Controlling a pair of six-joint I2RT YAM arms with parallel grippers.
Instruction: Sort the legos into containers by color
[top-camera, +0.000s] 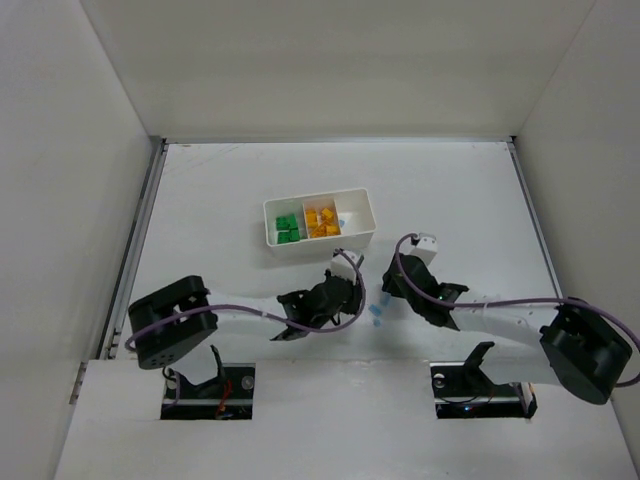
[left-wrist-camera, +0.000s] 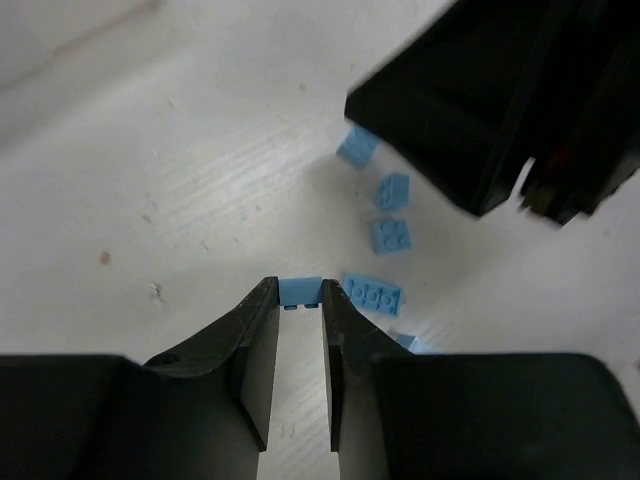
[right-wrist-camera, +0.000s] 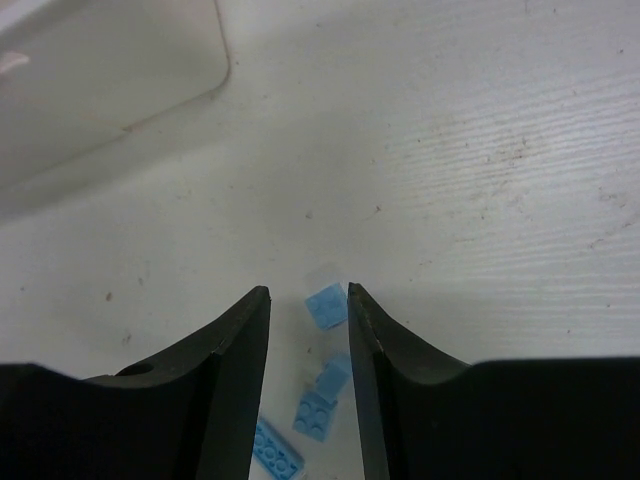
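Observation:
The white three-compartment tray (top-camera: 357, 199) holds green bricks (top-camera: 288, 228) on the left and yellow-orange bricks (top-camera: 322, 221) in the middle. Several pale blue bricks (top-camera: 378, 311) lie loose on the table between the two grippers. My left gripper (left-wrist-camera: 298, 294) is shut on one pale blue brick (left-wrist-camera: 300, 290), pinched at its fingertips just above the table. A flat blue brick (left-wrist-camera: 372, 294) lies right beside it. My right gripper (right-wrist-camera: 307, 295) is open, low over the table, with a small blue brick (right-wrist-camera: 327, 305) between its tips, close to the right finger.
More blue bricks (right-wrist-camera: 315, 415) lie under my right gripper's open jaws. The tray's corner (right-wrist-camera: 110, 60) shows at the upper left of the right wrist view. My right gripper's black body (left-wrist-camera: 500, 100) hangs close over the bricks in the left wrist view.

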